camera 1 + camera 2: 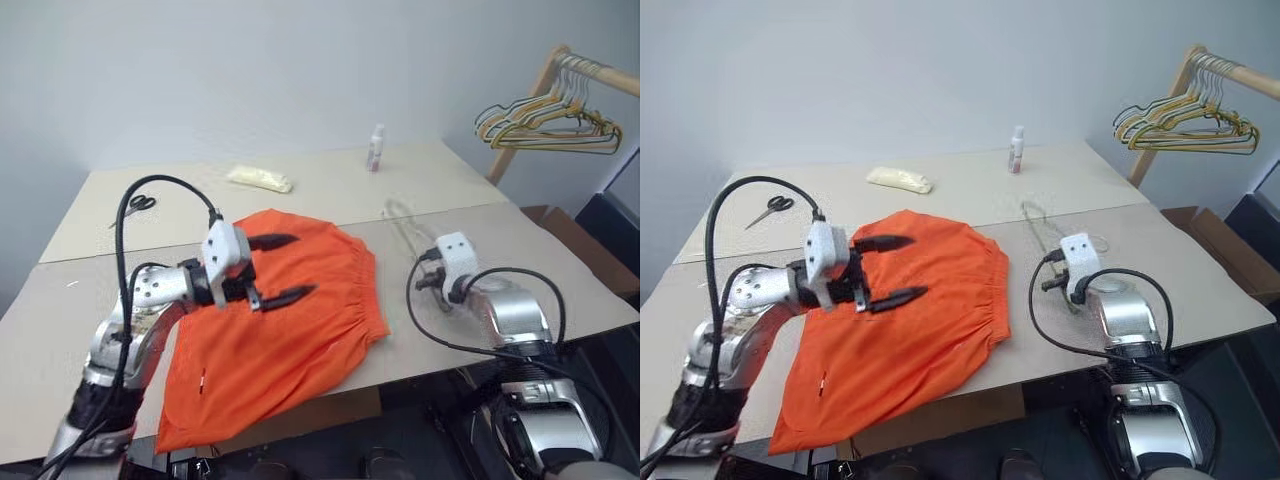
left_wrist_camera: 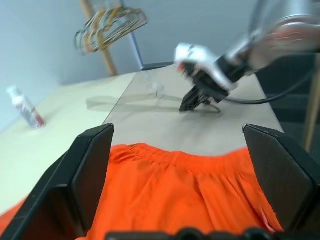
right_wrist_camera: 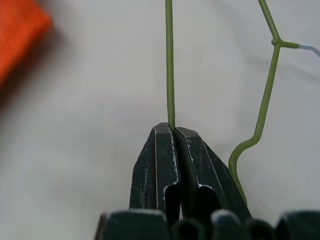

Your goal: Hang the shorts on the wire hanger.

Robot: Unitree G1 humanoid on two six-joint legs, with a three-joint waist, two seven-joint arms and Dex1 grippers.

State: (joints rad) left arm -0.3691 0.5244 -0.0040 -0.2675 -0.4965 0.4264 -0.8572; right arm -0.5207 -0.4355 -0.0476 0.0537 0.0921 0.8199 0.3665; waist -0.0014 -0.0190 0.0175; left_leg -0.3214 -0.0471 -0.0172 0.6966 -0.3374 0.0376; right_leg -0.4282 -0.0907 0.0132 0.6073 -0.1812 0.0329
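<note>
The bright orange shorts (image 1: pixel 290 330) lie spread flat on the table, waistband toward the right. My left gripper (image 1: pixel 283 268) hovers well above their upper part, open, with nothing between its fingers. To the right of the shorts the thin wire hanger (image 1: pixel 402 222) lies on the tabletop. My right gripper (image 3: pixel 172 131) is shut on one straight run of the hanger's wire (image 3: pixel 170 60), which sticks out from between the closed fingertips. The hanger's bent wire curves beside the fingers. In the left wrist view the right gripper (image 2: pixel 194 101) sits at the hanger, beyond the waistband.
A small spray bottle (image 1: pixel 376 147), a pale yellow bundle (image 1: pixel 259 178) and scissors (image 1: pixel 140 203) lie at the back of the table. A wooden rack with bunched hangers (image 1: pixel 548 122) stands at the far right. A cardboard box (image 1: pixel 565 230) sits beyond the table's right edge.
</note>
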